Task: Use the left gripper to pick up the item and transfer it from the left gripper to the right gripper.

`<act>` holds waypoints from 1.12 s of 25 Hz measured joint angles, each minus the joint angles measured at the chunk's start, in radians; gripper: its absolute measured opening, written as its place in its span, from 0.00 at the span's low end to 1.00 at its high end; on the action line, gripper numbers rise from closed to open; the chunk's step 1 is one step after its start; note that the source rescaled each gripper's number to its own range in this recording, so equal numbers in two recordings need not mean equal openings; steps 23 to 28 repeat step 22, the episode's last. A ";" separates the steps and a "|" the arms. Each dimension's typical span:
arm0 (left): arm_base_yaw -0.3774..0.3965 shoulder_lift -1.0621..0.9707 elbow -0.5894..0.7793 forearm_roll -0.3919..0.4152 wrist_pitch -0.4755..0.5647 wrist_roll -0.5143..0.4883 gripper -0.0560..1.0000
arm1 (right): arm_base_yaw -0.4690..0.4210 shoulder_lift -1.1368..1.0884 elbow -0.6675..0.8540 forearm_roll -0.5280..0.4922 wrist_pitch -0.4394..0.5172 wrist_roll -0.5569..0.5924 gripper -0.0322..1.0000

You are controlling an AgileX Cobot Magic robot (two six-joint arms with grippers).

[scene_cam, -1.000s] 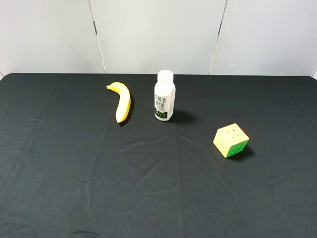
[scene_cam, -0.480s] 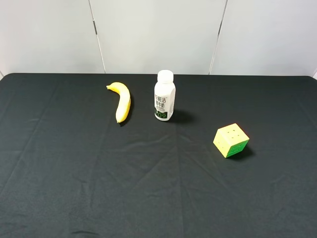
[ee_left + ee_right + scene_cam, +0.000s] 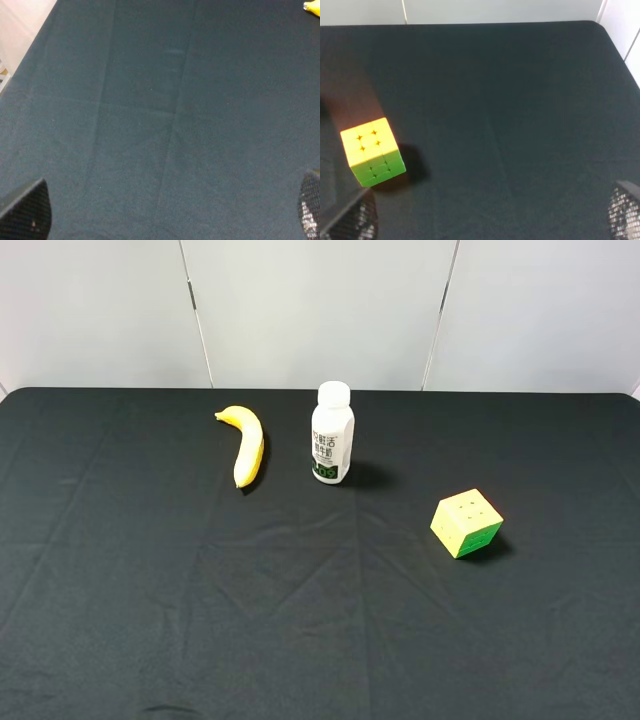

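Yellow-topped cube [image 3: 466, 523] sits alone on the black cloth [image 3: 300, 620], right of the bottle [image 3: 332, 432]. Your left gripper [image 3: 165, 210] and right gripper [image 3: 490, 212] both gape empty. Reaching across, you could clip that bottle or nudge the cube away.

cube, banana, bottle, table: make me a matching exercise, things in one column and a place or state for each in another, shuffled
Things:
1. cube
2. banana
3. bottle
4. table

Descriptions:
A. stands upright near the far middle
B. draped in a creased black cloth
C. lies curved, left of the upright container
D. sits alone on the right side, yellow face up

Pairs: 1-D, 2-C, 3-A, 4-B
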 joint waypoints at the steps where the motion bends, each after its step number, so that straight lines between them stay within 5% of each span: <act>1: 0.000 0.000 0.000 0.000 0.000 0.000 0.97 | 0.000 0.000 0.000 0.000 0.000 0.000 0.99; 28: 0.000 0.000 0.000 0.000 0.000 0.000 0.97 | 0.000 0.000 0.000 0.000 0.000 0.000 0.99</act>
